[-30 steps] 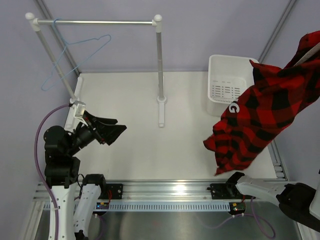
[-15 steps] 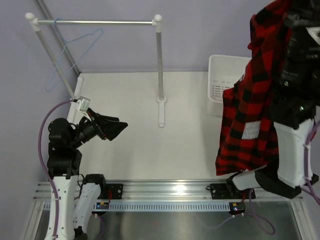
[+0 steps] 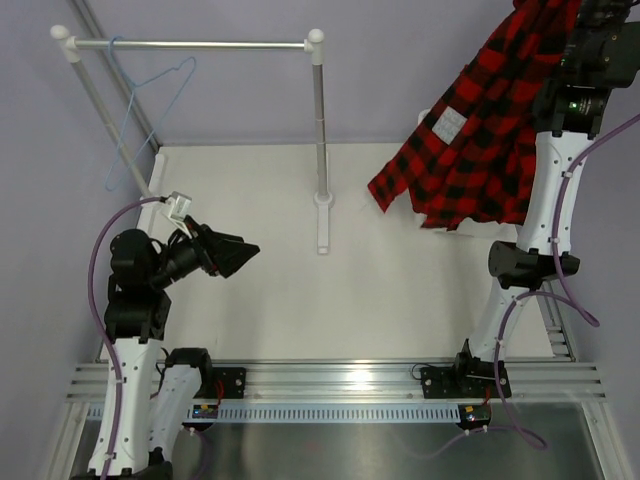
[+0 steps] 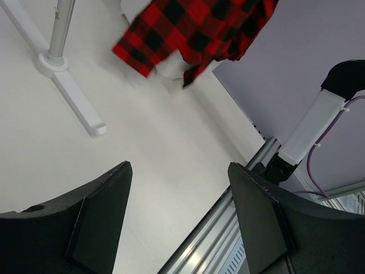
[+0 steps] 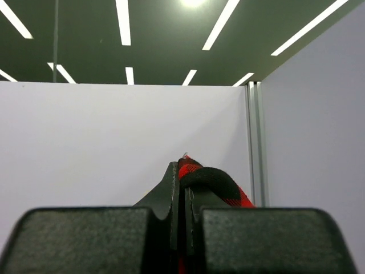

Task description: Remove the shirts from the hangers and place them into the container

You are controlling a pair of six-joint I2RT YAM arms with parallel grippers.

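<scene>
Up at far right — shirt (image 3: 482, 128) hangs pinched in right jaws.

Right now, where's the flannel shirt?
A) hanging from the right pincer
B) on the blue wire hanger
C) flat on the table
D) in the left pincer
A: the right pincer is shut on the flannel shirt, which hangs in the air; the blue wire hanger hangs bare.
</scene>
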